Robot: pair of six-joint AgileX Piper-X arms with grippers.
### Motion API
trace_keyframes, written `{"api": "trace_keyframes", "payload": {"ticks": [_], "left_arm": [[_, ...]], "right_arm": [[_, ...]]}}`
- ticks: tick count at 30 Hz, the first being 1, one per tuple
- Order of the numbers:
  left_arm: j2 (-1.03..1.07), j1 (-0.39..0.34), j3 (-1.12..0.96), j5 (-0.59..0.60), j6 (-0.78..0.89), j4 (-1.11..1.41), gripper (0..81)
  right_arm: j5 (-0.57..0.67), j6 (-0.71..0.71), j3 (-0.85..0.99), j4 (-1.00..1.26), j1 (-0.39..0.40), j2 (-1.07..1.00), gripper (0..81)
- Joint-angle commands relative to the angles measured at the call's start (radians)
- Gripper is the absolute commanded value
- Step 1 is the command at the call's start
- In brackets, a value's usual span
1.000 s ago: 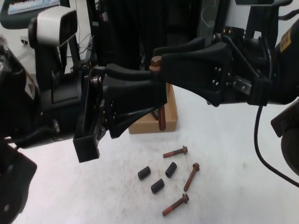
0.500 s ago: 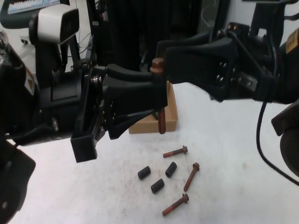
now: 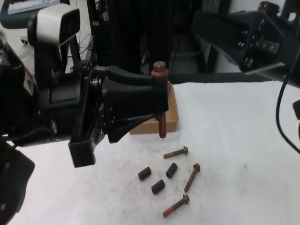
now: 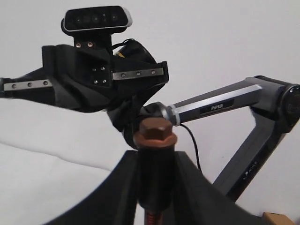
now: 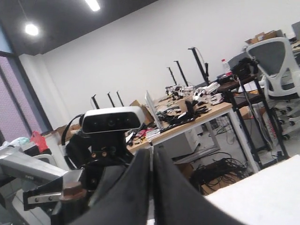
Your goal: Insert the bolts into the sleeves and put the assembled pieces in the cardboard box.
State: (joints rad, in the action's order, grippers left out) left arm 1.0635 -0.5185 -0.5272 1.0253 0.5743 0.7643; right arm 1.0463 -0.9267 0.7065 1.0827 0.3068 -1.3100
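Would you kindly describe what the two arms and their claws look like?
The left claw and right claw are matte black, with wedge-shaped fingers and small screws. Each wrist carries a silver-grey camera. The right arm has a silver link with a black label, and a black cable hangs from it.

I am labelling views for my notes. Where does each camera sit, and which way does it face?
High view: behind the arms, facing forward and down onto the table; shows left gripper and right gripper.
Left wrist view: on the left arm, facing past its fingers to the right gripper.
Right wrist view: on the right arm, facing past its fingers the left gripper and room.
High and left wrist share the bolt.
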Motion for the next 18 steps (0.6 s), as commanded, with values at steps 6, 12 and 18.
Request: {"api": "trace_keyframes", "payload": {"ticks": [6, 12, 18], "left_arm": [[0.048, 0.001, -0.046, -0.294, -0.269, -0.393, 0.1], [0.243, 0.001, -0.194, -0.512, -0.280, -0.487, 0.1], [0.430, 0.001, -0.393, -0.640, -0.257, -0.589, 0.1]], "right_arm": [[0.041, -0.009, -0.008, 0.006, -0.088, 0.002, 0.8], [0.082, -0.033, -0.054, 0.003, -0.186, 0.017, 0.8], [0.089, -0.061, -0.130, 0.005, -0.268, 0.027, 0.8]]}}
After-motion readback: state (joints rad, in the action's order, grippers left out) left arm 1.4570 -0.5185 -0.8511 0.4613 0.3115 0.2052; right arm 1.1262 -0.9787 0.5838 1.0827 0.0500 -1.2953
